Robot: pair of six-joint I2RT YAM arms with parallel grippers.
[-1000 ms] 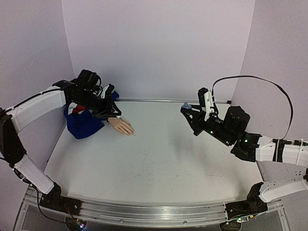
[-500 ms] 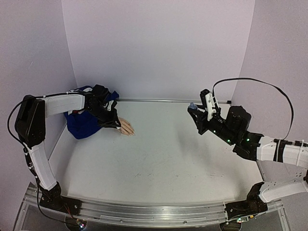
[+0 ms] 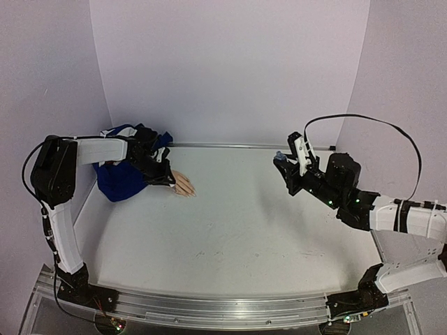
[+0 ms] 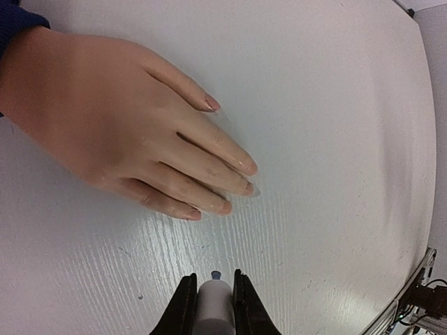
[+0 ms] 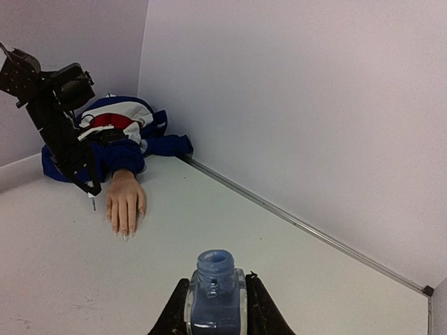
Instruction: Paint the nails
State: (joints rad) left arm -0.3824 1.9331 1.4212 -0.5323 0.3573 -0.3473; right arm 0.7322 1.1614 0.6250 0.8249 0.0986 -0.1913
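Polish has not reached the nails [image 4: 248,167] as far as these views show; they look bare and glossy, with no colour laid on that I can make out. They sit at the fingertips of the mannequin hand [image 4: 126,132], which lies palm down and flat on the table [image 3: 237,230], so all the nails face upward where a brush can get at them. Behind its wrist, the blue, red and white sleeve [image 5: 119,132] is bunched against the back wall.

The left gripper [image 4: 213,279] hangs just beside the mannequin hand's fingertips, close but apart from them. Its 2 fingers are clenched on a white cap [image 4: 213,310], with a thin applicator stem [image 5: 93,202] pointing down at the table. Holding the cap upright gives the jaws a firm handle and leaves the tip free to stroke.

Well apart from the mannequin hand, across the table, the right gripper [image 5: 215,283] is clamped on a small blue bottle [image 5: 214,307]. It is held upright with the neck open, probably so nothing spills and the brush can come back for a dip.

The step in hand looks like lining the tip up over 1 nail. A fine, light sideways approach is needed, since the nails are tiny and the fingers lie close together.
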